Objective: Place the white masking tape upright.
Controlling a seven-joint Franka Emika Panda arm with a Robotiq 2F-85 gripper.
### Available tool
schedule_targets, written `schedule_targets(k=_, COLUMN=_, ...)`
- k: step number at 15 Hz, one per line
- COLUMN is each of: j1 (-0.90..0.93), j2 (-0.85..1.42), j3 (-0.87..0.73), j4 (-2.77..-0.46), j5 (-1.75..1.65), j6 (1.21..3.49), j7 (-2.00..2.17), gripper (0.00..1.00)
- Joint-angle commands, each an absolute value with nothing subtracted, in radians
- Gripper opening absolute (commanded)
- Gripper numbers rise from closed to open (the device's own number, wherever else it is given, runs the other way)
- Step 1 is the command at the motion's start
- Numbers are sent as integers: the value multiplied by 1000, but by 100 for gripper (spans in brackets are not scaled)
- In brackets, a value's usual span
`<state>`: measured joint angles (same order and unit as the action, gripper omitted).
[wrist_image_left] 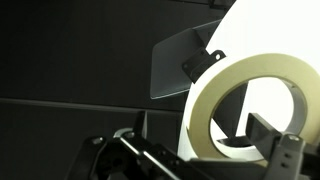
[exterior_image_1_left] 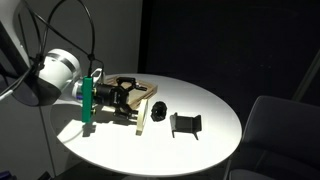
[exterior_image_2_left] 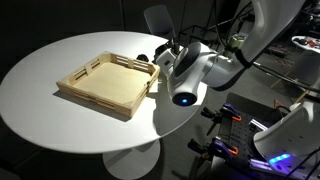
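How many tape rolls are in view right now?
1: the white masking tape, filling the right of the wrist view. One exterior view shows it nearly edge-on; others may be hidden.

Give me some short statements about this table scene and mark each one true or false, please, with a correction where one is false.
1. The table is round and white. True.
2. The black bracket-like piece lies inside the wooden tray. False: it lies on the bare tabletop, outside the tray.
3. In the wrist view, the white masking tape shows its wide open centre to the camera. True.
4. The claw hangs above the bracket-like piece. False: it is at the masking tape, well apart from that piece.
5. In an exterior view, the small black round object sits between the tray and the bracket-like piece. True.
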<state>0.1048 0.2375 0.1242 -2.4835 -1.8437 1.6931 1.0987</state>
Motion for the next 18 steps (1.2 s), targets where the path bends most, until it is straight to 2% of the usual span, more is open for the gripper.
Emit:
schedule_targets(k=1, j1=101, j2=227, j3=136, j4=-2485, j5=-1851, j6=1694, j7=1098, gripper=100)
schedule_targets(k=10, j1=123, j2=198, j3=177, j4=-2499, j5=-1817, j6=1697, j7=1094, gripper=100)
schedule_targets(k=18, j1=166, j2=45, j3=216, j4=-2535, j5=-1503, j6=1658, j7=1046, gripper=100)
